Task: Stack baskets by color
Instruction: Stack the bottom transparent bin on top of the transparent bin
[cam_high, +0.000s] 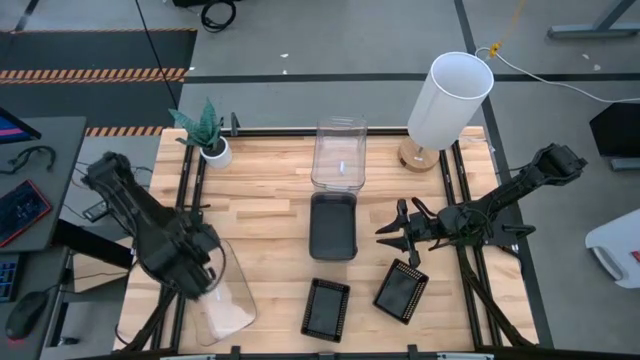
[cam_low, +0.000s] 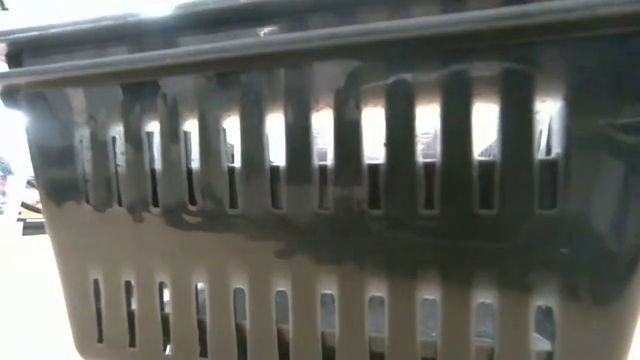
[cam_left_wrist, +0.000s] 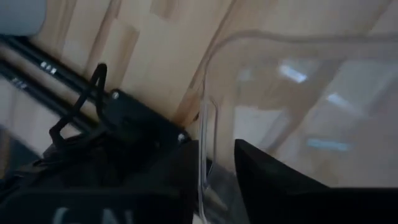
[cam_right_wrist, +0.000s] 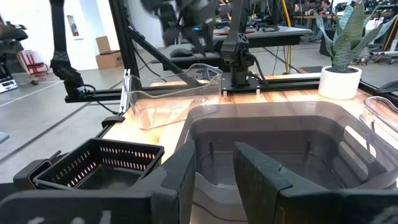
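A clear basket stands at the table's near left, under my left gripper. That gripper points down, open, with one finger on either side of the basket's wall. More clear baskets are stacked at the far centre. A dark-grey basket rests on its bottom just in front of them. Two black mesh trays lie near the front edge. My right gripper hovers level and open, just right of the grey basket. My left gripper comes from above with the clear basket's rim and wall in the gap between its fingers. I cannot tell whether either finger touches the wall. The basket sits on the table.
A white cylinder lamp stands at the far right and a small potted plant at the far left. Black rails run along both table sides. One mesh tray's slotted wall fills the low view.
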